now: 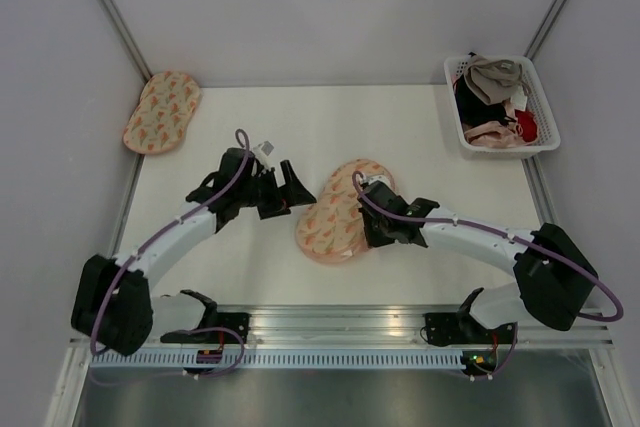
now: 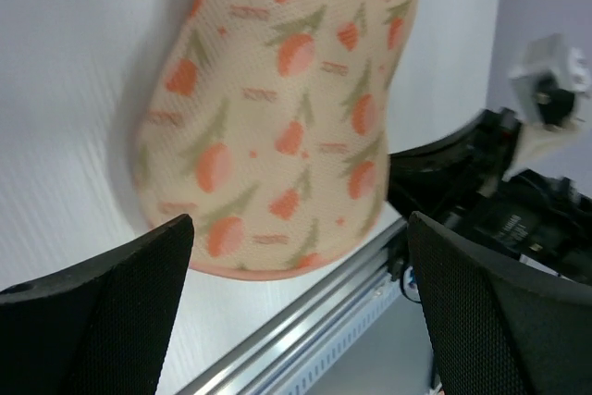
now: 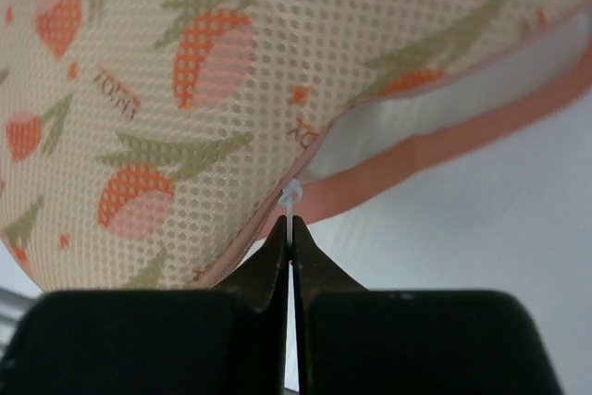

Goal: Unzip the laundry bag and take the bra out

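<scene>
White tabletop (image 1: 250, 137) fills your overhead view, and the laundry bag (image 1: 335, 215) lies flat at its middle, between the two arms. Its long axis runs on a diagonal: one rounded end points toward the near-left, the other toward the far-right corner where the white plastic basket (image 1: 536, 107) stands with mixed garments heaped in it. At the far-left corner, well apart from everything, you have the second pouch (image 1: 162, 110) of the same print, lying against the wall. Your left gripper (image 1: 300, 190) sits just beside the bag's left flank with its jaws spread wide and nothing between them; from the left wrist camera the bag (image 2: 287, 108) lies ahead of the two dark pads (image 2: 139, 293), not touching them. Your right gripper (image 3: 289, 238) is over the bag's right side, pinched tight on the small white zip pull (image 3: 291, 196). Beside that pull the pink zip edge (image 3: 435, 145) gapes a little, showing a pale layer inside that you cannot identify.
</scene>
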### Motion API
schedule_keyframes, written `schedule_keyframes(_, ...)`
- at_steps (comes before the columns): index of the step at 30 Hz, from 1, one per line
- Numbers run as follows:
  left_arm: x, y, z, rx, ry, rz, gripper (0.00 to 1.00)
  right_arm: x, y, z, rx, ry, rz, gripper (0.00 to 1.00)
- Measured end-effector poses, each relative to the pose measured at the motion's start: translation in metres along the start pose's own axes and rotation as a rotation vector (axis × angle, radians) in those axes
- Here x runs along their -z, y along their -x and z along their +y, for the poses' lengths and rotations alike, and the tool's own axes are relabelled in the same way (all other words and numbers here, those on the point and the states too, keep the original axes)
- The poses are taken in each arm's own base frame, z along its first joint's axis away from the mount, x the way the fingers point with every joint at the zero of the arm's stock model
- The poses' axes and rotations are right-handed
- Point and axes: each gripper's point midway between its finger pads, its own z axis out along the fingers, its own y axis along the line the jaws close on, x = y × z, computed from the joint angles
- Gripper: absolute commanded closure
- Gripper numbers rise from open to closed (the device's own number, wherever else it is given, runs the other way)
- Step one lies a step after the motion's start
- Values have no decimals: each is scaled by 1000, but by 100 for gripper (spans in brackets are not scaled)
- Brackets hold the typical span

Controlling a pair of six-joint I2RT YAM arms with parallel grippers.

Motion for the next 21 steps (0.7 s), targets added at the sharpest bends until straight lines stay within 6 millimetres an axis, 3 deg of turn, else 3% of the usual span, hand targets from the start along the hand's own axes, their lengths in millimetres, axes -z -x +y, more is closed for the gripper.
schedule_keyframes(3,29,-18,-14,32,-60,-58,0,3,-11,33,28,164,38,100)
schedule_keyframes(5,37,-36,-13,80,-93,-58,0,10,-16,61,54,293,53,99)
schedule_keyframes(8,37,-73,5,203,-95,-14,0,25,-22,106,108,473,53,100)
schedule_keyframes(11,33,-106,24,321,-73,37,1,28,-31,137,158,561,79,99)
schedule_keyframes(13,33,-114,26,374,-71,47,0,22,-40,148,177,576,108,100)
schedule_keyframes(17,35,-106,15,428,-113,20,0,12,-53,153,200,554,141,100)
schedule_keyframes(21,38,-103,8,458,-131,9,0,7,-46,152,207,504,104,100)
